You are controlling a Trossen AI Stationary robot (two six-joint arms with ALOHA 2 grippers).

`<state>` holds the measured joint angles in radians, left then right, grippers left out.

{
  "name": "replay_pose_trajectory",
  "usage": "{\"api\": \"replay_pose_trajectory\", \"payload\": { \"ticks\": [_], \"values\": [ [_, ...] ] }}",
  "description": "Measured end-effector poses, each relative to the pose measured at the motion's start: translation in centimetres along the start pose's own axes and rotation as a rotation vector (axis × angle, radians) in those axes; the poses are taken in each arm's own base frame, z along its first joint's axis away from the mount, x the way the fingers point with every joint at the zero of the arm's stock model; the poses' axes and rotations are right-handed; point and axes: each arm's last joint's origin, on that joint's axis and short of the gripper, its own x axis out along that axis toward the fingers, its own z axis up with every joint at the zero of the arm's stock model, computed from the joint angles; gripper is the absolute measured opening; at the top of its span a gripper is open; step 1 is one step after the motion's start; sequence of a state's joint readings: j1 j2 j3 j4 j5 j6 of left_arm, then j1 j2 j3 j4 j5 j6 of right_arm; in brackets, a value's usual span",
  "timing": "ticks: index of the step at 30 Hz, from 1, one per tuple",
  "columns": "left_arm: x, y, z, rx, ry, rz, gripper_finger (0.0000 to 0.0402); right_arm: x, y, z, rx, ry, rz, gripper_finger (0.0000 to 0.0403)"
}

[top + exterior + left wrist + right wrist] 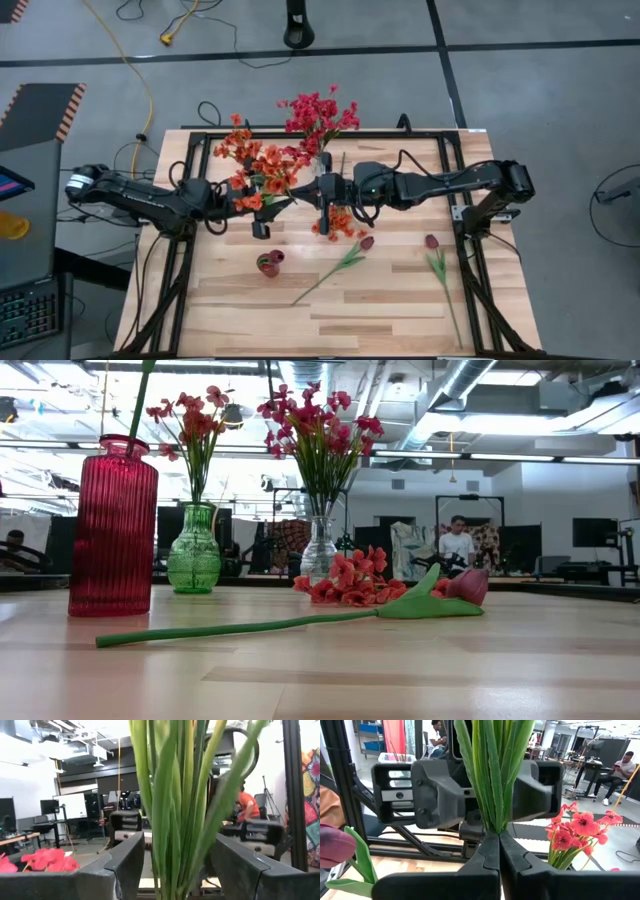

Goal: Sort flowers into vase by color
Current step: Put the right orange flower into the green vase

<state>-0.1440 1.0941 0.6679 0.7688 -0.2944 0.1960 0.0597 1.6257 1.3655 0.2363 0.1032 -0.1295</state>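
A bunch of green stems (492, 770) with orange flowers (262, 165) on top is caught between the two grippers in the middle of the table (400, 300). The right gripper (499, 837) is pinched tight on the bottom of the stems, so the stems rise straight up out of its closed fingertips. The left gripper (175, 855) faces it from the other side with its fingers (125, 862) wide apart, and the same stems stand in the gap between them; I cannot tell if those fingers touch the stems. From above, both grippers meet just in front of a clear vase (322, 165) full of pink-red flowers (318, 112). A small spray of orange flowers (340, 224) lies on the table right below the right gripper. A green vase (194, 550) with a few flowers stands behind the grippers, beside the clear vase. A tall red vase (112, 528) stands on the near side of the left gripper, well apart from it. One tulip (352, 252) lies flat on the wood near the red vase, and a second tulip (436, 260) lies farther off, on the right arm's side. In the room behind the table, a person (458, 543) stands far away.
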Motion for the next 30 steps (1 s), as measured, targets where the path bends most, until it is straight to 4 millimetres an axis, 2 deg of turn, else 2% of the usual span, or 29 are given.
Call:
{"api": "replay_pose_trajectory", "payload": {
  "ticks": [7, 13, 19, 24, 30],
  "values": [
    [0.26, 0.03, 0.52, -0.009, -0.015, 0.005, 0.0159, -0.02, 0.25, -0.21, -0.001, 0.024, 0.008, 0.0024],
    [0.24, 0.04, 0.50, -0.028, -0.011, 0.006, 0.0084, -0.02, 0.22, -0.23, -0.002, 0.025, 0.007, 0.0029],
    [0.23, 0.04, 0.49, -0.023, -0.008, 0.006, 0.0014, -0.02, 0.23, -0.23, -0.003, 0.026, 0.006, 0.0055],
    [0.18, 0.10, 0.43, -0.014, 0.005, 0.022, 0.0012, -0.07, 0.07, -0.16, -0.005, 0.024, 0.002, 0.0089],
    [-0.53, 0.74, 0.98, -0.006, 0.044, 0.128, 0.0012, -0.79, -0.50, 0.41, -0.010, 0.038, -0.060, 0.0142]
  ]
}}
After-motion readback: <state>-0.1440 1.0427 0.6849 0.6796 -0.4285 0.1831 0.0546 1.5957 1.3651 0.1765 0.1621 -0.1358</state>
